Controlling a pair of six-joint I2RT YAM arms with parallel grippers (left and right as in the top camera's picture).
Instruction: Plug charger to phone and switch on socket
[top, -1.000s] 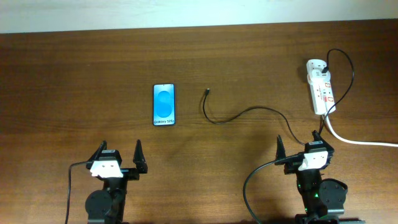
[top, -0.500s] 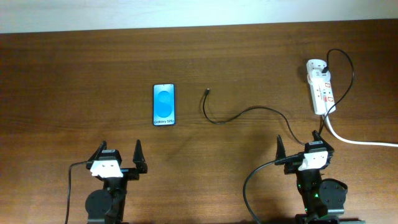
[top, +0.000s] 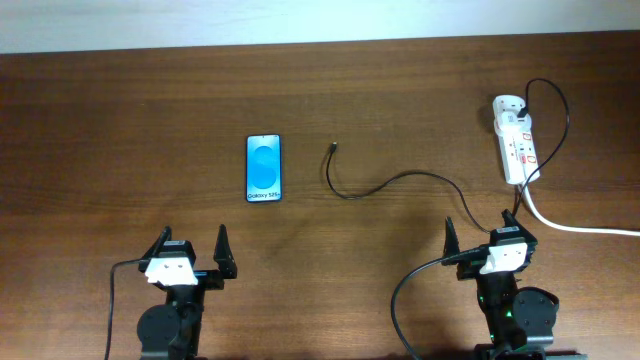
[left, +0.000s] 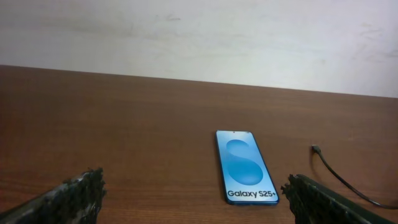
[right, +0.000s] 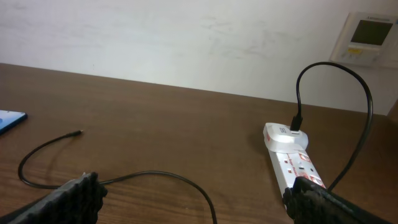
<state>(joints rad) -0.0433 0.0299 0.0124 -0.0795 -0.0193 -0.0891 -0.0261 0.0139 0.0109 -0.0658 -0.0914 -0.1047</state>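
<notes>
The phone (top: 264, 168) lies flat with its blue screen up, left of centre; it also shows in the left wrist view (left: 245, 167). The charger, a thin black cable (top: 400, 180), curves across the table from its plug tip (top: 333, 148) right of the phone to the socket; the right wrist view shows the cable (right: 155, 177) and tip (right: 78, 132). The socket (top: 514, 140), a white power strip, lies at the far right, also in the right wrist view (right: 292, 158). My left gripper (top: 190, 250) is open and empty near the front edge. My right gripper (top: 482, 233) is open and empty in front of the socket.
A thick white cord (top: 575, 226) runs from the power strip to the right edge. A thicker black robot cable (top: 410, 300) loops by the right arm base. A white wall with a thermostat panel (right: 367, 37) stands beyond the table's far edge.
</notes>
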